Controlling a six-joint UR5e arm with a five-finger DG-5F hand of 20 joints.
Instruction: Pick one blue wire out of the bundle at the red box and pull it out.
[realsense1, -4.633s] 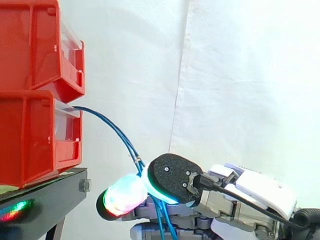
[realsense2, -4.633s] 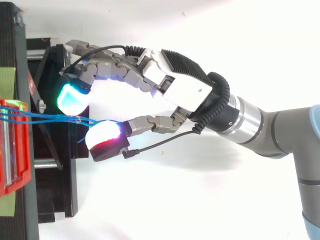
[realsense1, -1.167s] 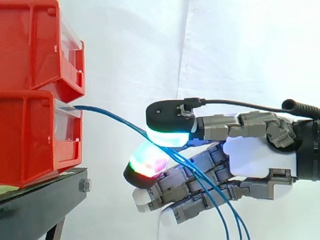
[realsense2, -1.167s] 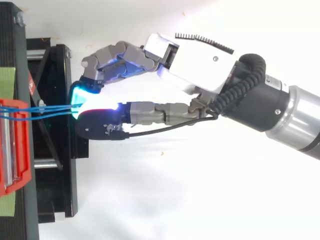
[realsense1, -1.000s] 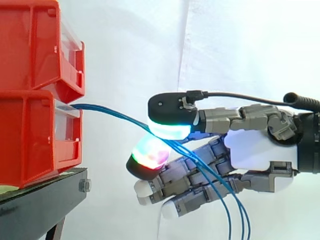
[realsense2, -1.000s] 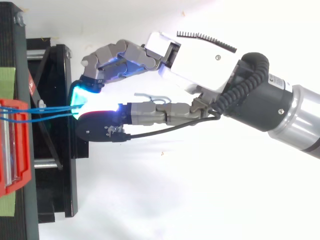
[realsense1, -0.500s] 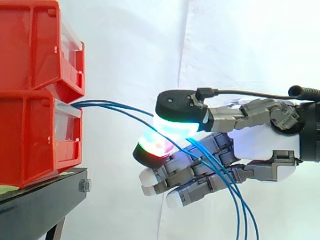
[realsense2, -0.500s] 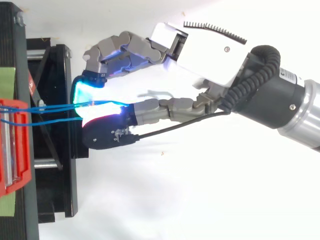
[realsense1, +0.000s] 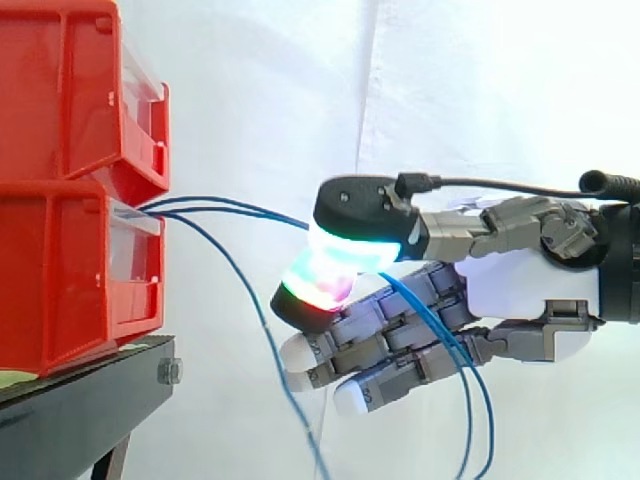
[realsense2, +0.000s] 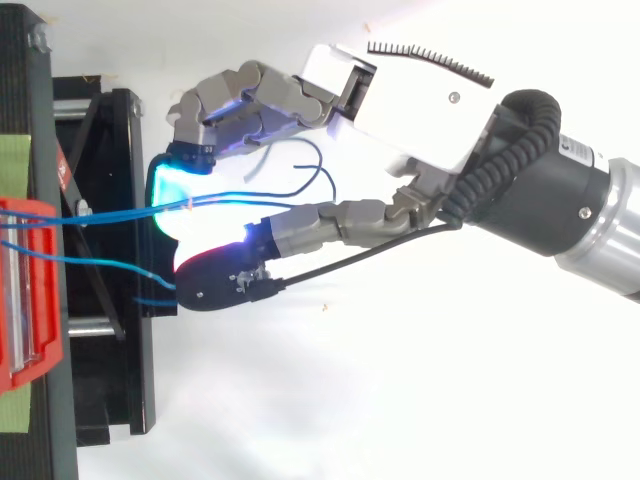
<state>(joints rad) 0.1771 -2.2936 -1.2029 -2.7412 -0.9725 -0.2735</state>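
A bundle of thin blue wires (realsense1: 240, 210) leaves the front of the lower red bin (realsense1: 60, 280) and runs right to my hand (realsense1: 520, 290). The thumb pad sits on top and a glowing finger pad (realsense1: 315, 285) below, pinching two of the wires between them. Behind the pinch those wires drop down past the other fingers. A third blue wire (realsense1: 255, 310) hangs free from the bin, curving down to the bottom edge. In the top view the held wires (realsense2: 110, 213) run straight into the hand (realsense2: 420, 110), and the loose wire (realsense2: 100, 263) lies apart beside the thumb.
A second red bin (realsense1: 60, 90) is stacked on the lower one. Both stand on a black stand (realsense1: 90, 400) at the left. A white curtain hangs behind. The arm comes in from the right, level with the lower bin.
The hand rose from below the wires and pinched them. One wire has slipped out of the pinch and now hangs loose; two stay held.
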